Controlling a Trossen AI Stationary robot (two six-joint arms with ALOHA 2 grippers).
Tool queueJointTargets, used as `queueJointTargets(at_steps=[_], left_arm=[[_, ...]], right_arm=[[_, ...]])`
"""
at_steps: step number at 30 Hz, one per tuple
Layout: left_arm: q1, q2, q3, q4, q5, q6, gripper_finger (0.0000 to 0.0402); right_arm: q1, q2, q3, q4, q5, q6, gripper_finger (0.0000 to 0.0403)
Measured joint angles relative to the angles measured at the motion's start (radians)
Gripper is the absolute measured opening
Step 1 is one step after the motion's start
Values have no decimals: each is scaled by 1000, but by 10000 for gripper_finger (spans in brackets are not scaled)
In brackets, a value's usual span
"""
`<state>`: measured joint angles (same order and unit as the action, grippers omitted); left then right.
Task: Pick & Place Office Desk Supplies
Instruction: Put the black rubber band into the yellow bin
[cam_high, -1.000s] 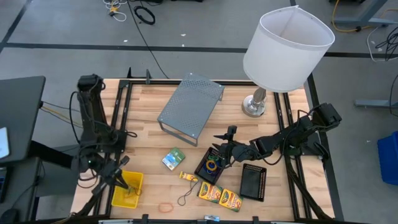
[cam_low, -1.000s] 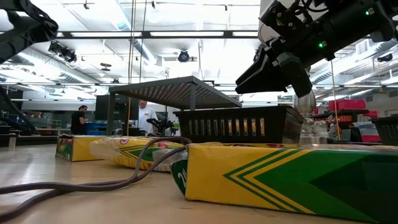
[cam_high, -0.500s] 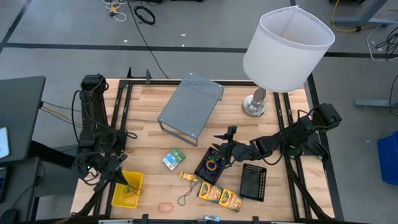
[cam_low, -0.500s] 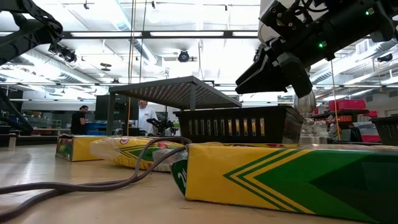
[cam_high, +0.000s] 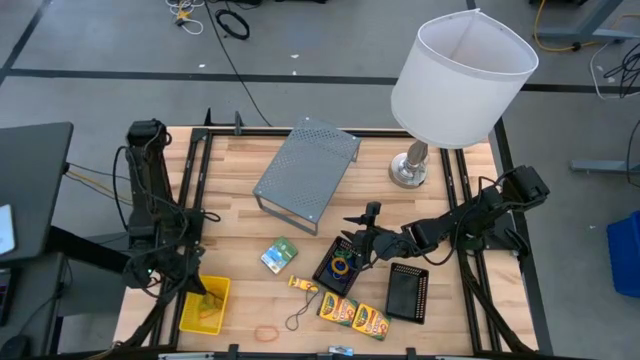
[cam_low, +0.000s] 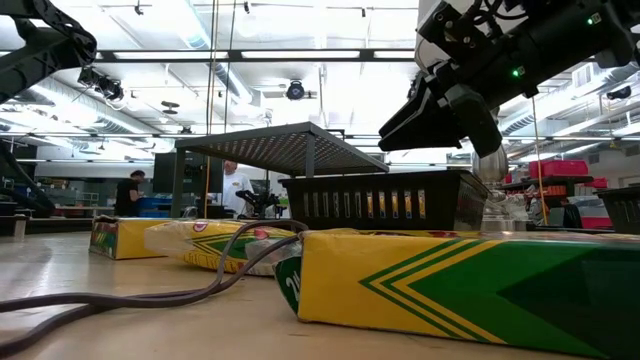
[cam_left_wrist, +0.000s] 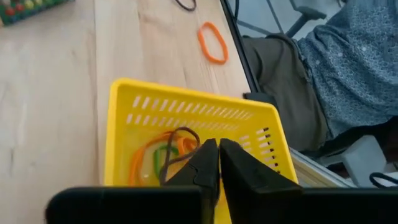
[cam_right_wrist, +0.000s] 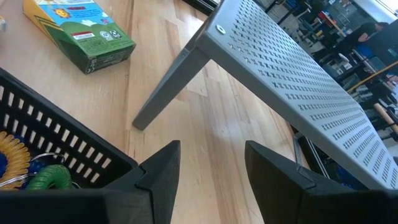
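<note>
Down at the near left corner, the left gripper (cam_left_wrist: 212, 163) hangs right over the yellow plastic basket (cam_left_wrist: 124, 112), its jaws pressed almost together with at most a hairline slit between them and a dark brown band hanging at their tips; a tangle of rubber-band loops (cam_left_wrist: 163, 152) lies on the basket floor just beyond the fingertips. That reads as a drop into the basket, and the next call looks like the orange rubber band (cam_high: 267, 332) lying loose on the wood just beside the basket: lift clear, swing over, spread the jaws, come down on a thin flat loop. Farther along the near edge sit the crayon boxes (cam_high: 354, 315) and the empty black mesh tray (cam_high: 408, 291). Mid-table, the right gripper (cam_right_wrist: 208, 163) waits with jaws part open and empty, at the rim of the other black mesh tray (cam_high: 338, 266). Its wrist camera shows the green-white packet (cam_right_wrist: 81, 34) up close and the grey perforated riser (cam_right_wrist: 292, 93); the overhead shows the lamp (cam_high: 455, 75) at the back.
</note>
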<state>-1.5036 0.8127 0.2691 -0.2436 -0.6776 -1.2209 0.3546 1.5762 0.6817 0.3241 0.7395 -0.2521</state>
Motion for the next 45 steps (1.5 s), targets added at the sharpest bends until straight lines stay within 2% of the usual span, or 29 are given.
queueJointTargets(at_steps=[7, 18, 22, 29, 34, 38, 45], left_arm=[[0, 0, 0, 0, -103, 12, 80], [-2, 0, 0, 0, -220, 18, 195], [-2, 1, 0, 0, -240, 46, 224], [-2, 2, 0, -47, -222, 50, 228], [10, 5, 1, -213, -220, -66, 225], [29, 22, 1, -338, -162, -163, 227], [57, 30, 1, -396, -145, -181, 227]], right_arm=[[-6, 0, 0, 0, 0, 0, 188], [-5, 0, 0, 0, 0, 0, 188], [-5, 0, 0, 0, 0, 0, 188], [-5, 0, 0, 0, 0, 0, 188], [-5, 0, 0, 0, 0, 0, 188], [-5, 0, 0, 0, 0, 0, 188], [-5, 0, 0, -1, 0, 0, 188]])
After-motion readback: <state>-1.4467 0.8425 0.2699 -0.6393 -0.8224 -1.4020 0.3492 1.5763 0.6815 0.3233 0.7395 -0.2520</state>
